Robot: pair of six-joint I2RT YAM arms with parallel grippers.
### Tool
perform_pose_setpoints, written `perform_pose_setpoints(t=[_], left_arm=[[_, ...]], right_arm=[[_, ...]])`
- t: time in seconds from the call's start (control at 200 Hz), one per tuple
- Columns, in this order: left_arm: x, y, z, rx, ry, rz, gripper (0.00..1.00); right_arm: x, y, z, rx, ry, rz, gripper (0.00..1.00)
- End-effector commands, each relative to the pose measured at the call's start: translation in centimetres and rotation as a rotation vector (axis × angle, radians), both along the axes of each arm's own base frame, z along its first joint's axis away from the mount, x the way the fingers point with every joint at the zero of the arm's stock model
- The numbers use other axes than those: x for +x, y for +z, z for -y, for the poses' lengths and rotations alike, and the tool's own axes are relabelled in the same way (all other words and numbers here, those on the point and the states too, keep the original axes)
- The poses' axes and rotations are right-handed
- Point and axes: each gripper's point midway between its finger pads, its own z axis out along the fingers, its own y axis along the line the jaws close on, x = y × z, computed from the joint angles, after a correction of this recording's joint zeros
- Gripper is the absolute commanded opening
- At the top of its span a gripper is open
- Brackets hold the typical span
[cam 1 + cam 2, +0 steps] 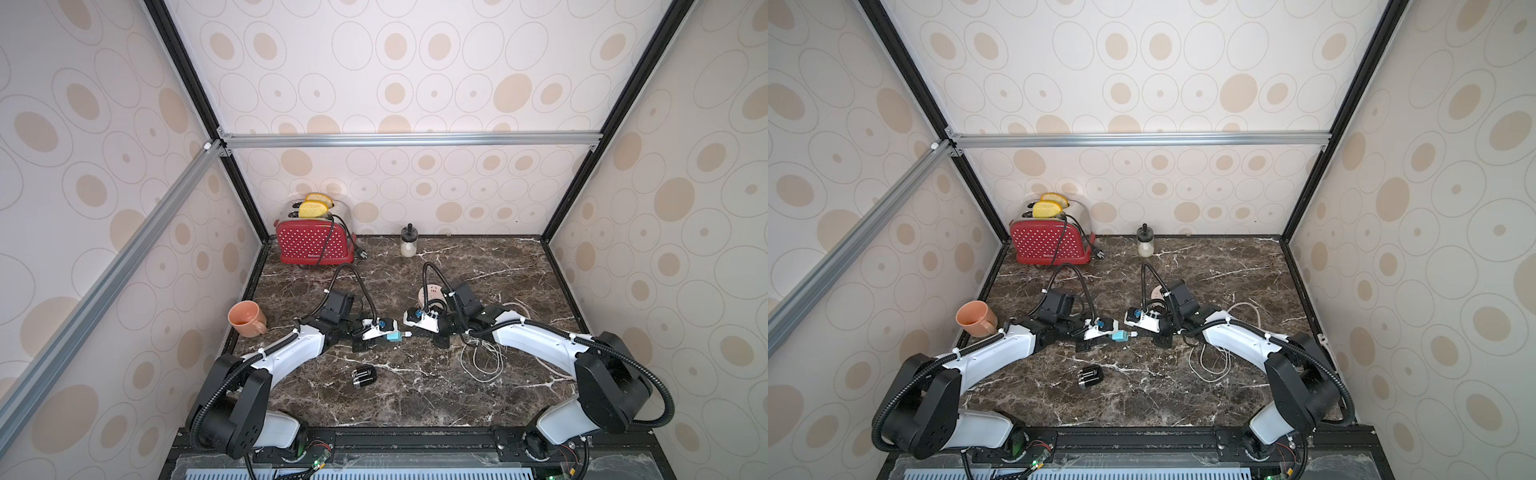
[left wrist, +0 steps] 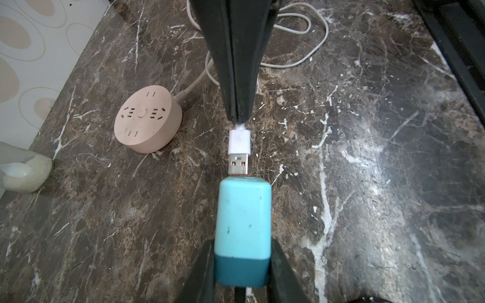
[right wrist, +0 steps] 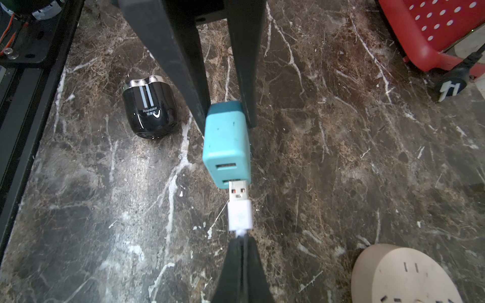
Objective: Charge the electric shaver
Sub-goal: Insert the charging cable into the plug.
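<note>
teal adapter [image 2: 242, 223] sits clamped between the jaws of the left gripper [image 2: 242, 245]. the right gripper [image 2: 237, 118], pinched tight on the white cable [image 2: 301, 60], points the usb plug [image 2: 238, 162] nose-on at the adapter's port, axes in line, tip at its mouth. the electric shaver [image 1: 364, 377] lies on the marble [image 1: 457, 395] behind the left gripper, towards the robot's base, nearer that arm.

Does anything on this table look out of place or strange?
Only one small thing: the toaster's plug lies loose beside the red toaster, in no socket, though bread slices stand in its slots.
</note>
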Motion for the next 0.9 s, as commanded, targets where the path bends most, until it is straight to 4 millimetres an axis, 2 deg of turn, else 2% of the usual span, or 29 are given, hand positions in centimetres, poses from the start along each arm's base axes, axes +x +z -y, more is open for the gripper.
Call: perform_pose_setpoints(t=[0.0,0.351,0.556,0.891], left_arm=[[0.0,0.6,0.1,-0.014,-0.014,0.017,0.0],[0.3,0.8,0.2,-0.026,0.003,0.022,0.0],[0.3,0.8,0.2,-0.031,0.0,0.02,0.0],[-0.1,0.9,0.3,-0.038,-0.012,0.01,0.0]], right_arm=[[-0.8,0.1,-0.6,0.016,0.039,-0.01,0.0],[-1.7,-0.8,-0.5,-0.009,0.061,-0.031,0.0],[-1.5,-1.2,-0.7,-0.024,0.057,-0.019,0.0],[-0.2,0.0,-1.4,0.01,0.032,0.039,0.0]])
